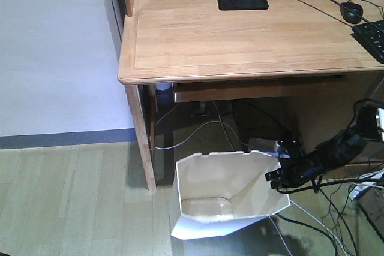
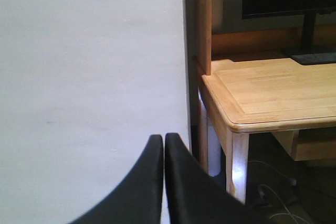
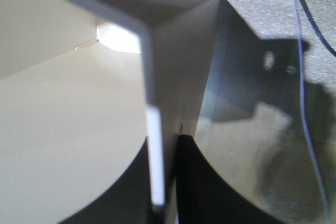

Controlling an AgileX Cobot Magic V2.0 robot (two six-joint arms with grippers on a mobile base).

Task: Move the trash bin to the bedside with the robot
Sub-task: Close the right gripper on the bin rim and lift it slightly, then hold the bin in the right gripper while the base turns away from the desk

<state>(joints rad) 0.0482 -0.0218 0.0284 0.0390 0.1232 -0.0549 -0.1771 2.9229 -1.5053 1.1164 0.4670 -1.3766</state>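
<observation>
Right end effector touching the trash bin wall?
Touching. The right wrist view shows the trash bin wall pinched between the fingers of the right end effector, with no gap visible on either side.

The trash bin (image 1: 222,199) is white. The desk (image 1: 240,40) is light brown wood with fine grain lines. The wall (image 1: 54,46) is pale grey and its skirting (image 1: 60,139) dark grey-blue. The floor (image 1: 72,202) has beige-green planks. The keyboard (image 1: 372,37), the mouse (image 1: 351,11), the right gripper (image 1: 279,178) and the left gripper (image 2: 164,140) are black.
</observation>
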